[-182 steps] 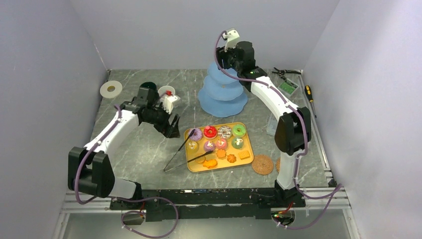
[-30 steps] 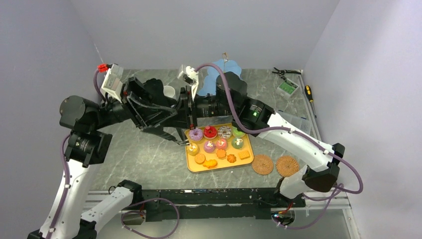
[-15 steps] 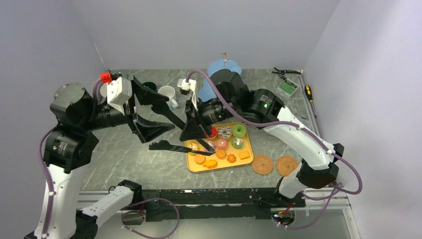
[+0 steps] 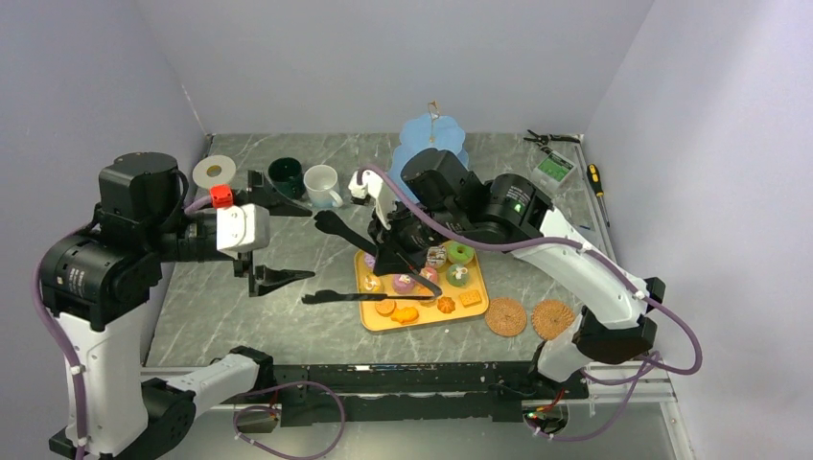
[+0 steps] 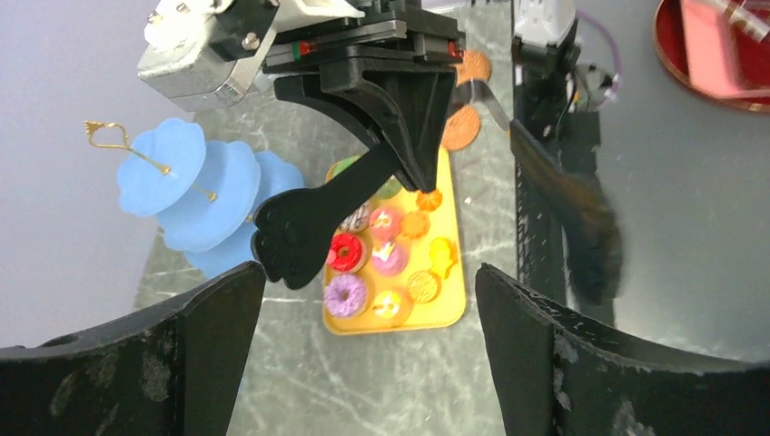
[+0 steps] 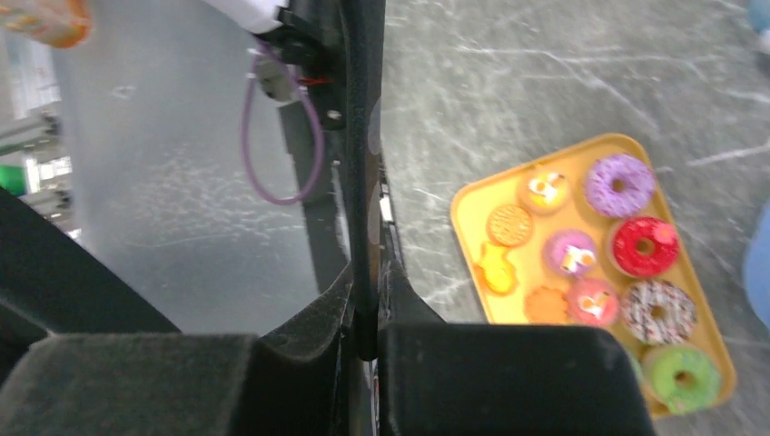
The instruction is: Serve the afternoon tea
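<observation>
Left gripper [image 5: 368,270]: raised off the counter [image 4: 288,326], jaws fully spread, nothing between them. Right gripper [image 6: 366,341]: clamped on the black tongs [image 5: 300,222] and held above the tray's left end. One tong arm points back-left and the other forward-left.

The treats are all on the yellow tray [image 6: 472,209] at counter centre: doughnuts [image 6: 620,184], cupcakes [image 6: 569,254] and orange biscuits [image 6: 509,224]. From the top view the right arm covers the tray's back-left corner, so I can't count them there.

The blue tier stand [image 5: 204,195] is behind the tray. The overhead shows only its top tier, gold loop and part of the tier below, but the left wrist view shows three tiers, with nothing visible on them.

The white mug [image 4: 321,185] and dark green mug [image 4: 286,175] are side by side at back-left. In the right wrist view the tongs are edge-on and their tips are cut off.
</observation>
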Motion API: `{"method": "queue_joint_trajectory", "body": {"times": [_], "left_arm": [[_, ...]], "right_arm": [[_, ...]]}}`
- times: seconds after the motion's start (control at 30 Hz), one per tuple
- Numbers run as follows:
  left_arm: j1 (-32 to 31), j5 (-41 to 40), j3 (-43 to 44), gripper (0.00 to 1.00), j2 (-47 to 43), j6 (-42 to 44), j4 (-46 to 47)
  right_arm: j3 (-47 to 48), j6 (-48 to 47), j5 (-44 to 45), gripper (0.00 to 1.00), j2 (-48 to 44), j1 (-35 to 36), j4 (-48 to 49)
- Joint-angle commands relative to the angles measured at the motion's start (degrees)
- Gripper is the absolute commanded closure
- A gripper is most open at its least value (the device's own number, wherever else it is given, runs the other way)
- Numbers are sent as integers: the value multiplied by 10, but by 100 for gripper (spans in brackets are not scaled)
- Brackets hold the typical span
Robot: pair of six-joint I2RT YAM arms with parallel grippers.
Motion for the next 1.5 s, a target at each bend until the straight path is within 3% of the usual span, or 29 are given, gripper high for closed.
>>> {"method": "queue_joint_trajectory", "body": {"times": [0.0,0.13,0.33,0.73,0.9,1.1,1.27,1.33,1.4,1.47], "left_arm": [[-2,-41,50,9,18,151,-108],[-2,-89,63,10,19,270,-176],[-3,-149,-44,10,-43,366,-182],[-2,-129,-154,12,-49,413,-176],[-2,-154,-287,18,-83,415,-92],[-2,-169,-404,23,-154,400,99],[-2,-161,-417,25,-155,406,105],[-2,-156,-411,32,-142,397,92],[-2,-148,-407,57,-129,409,75],[-2,-140,-409,67,-126,412,70]], "right_arm": [[-13,-18,132,100,-7,15,-29],[-31,-17,175,100,0,17,-32],[-20,-19,251,100,23,16,-31],[75,0,312,100,136,-11,-31],[101,0,306,100,166,-11,-26],[99,0,292,100,180,-11,-24],[102,14,275,100,191,-10,-23],[106,17,270,100,196,-10,-23],[110,20,261,100,201,-8,-22],[112,23,250,100,202,-6,-17]]}}
